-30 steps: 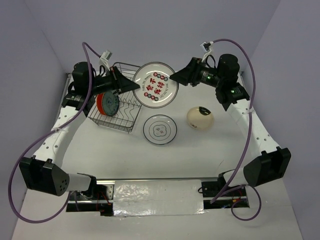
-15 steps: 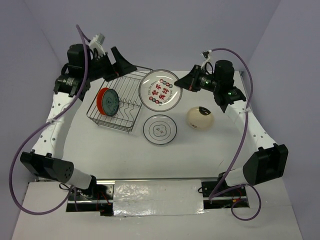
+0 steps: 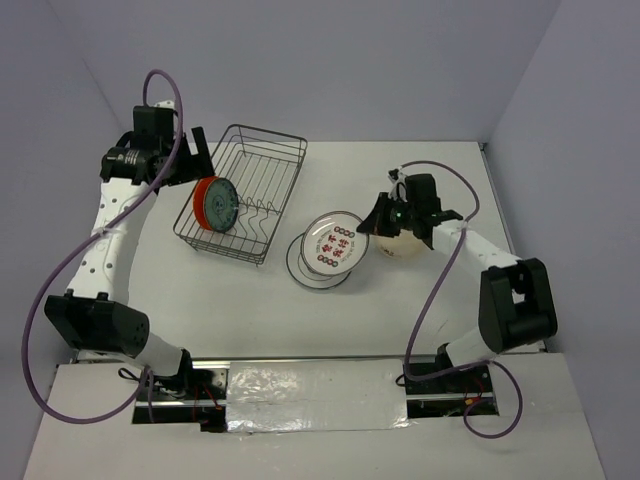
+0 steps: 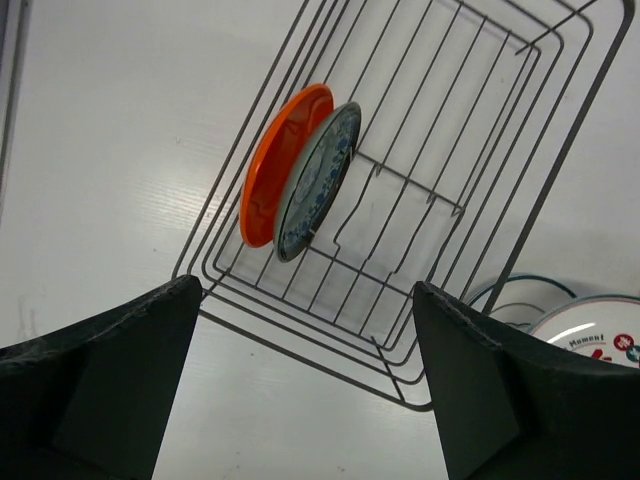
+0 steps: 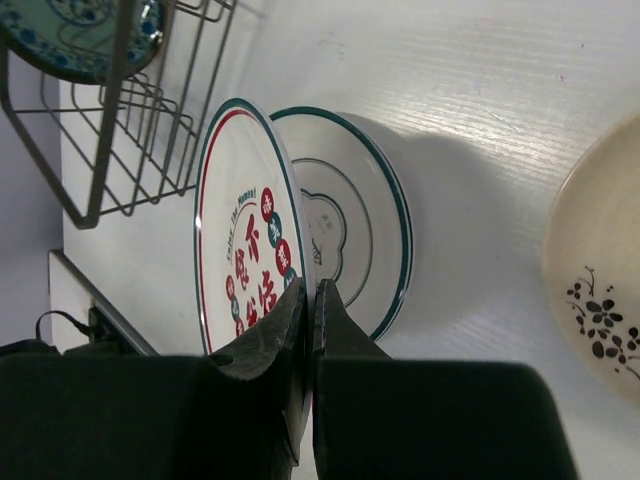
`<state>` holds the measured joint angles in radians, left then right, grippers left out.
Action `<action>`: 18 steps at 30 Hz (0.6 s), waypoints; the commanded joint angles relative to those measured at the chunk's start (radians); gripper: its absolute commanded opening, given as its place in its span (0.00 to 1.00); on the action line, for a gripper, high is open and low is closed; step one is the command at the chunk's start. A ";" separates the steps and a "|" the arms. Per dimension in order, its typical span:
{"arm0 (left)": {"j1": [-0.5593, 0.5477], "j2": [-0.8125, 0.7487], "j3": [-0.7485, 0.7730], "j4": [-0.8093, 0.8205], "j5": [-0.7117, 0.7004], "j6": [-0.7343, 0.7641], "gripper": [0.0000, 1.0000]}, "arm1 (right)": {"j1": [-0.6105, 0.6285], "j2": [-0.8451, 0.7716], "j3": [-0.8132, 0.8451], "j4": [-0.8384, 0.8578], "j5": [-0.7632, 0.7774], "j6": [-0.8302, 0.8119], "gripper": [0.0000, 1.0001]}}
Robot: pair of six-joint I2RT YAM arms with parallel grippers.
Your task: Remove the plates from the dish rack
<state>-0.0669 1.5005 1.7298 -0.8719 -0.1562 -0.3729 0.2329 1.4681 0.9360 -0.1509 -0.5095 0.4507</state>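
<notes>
Table [image 3: 250,310]: white; both arm bases sit at its near edge.
Green-rimmed plate [image 3: 312,270]: lies flat on the table, nearest the bases. Its far part is hidden under the tilted plate.
Red-lettered plate [image 3: 335,243]: white, tilted, off the rack, with its low edge over the green-rimmed plate. Whether the two touch cannot be told.
Right gripper [image 3: 370,226]: fingers [image 5: 290,325] pinched together on the red-lettered plate's rim. The tips are hard to separate from the rim.
Cream plate [image 3: 405,245]: on the table, just right of the green-rimmed plate. The right gripper partly covers it from above, and the wrist view cuts it off at the edge.
Dish rack [image 3: 262,170]: dark wire, on the table left of the loose plates; it holds two plates.
Orange plate [image 4: 275,160]: stands on edge at the rack's left end, its face mostly hidden.
Teal plate [image 4: 320,180]: on edge, close against the orange plate.
Left gripper [image 3: 197,158]: fingers wide apart, gripping nothing, by the rack's far left corner. Its wrist camera looks down on the rack.
</notes>
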 commanded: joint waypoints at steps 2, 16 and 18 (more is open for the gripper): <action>0.003 -0.008 -0.042 0.057 0.041 0.078 1.00 | 0.023 0.073 0.010 0.113 -0.018 -0.033 0.07; 0.003 -0.011 -0.053 0.004 0.033 0.140 1.00 | 0.243 0.219 0.130 -0.187 0.348 -0.098 0.75; 0.003 0.000 -0.052 -0.006 0.030 0.144 1.00 | 0.244 0.198 0.135 -0.200 0.377 -0.081 0.77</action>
<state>-0.0669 1.5009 1.6470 -0.8696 -0.1173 -0.2623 0.4637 1.6978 1.0252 -0.2802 -0.2481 0.3672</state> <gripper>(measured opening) 0.995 0.760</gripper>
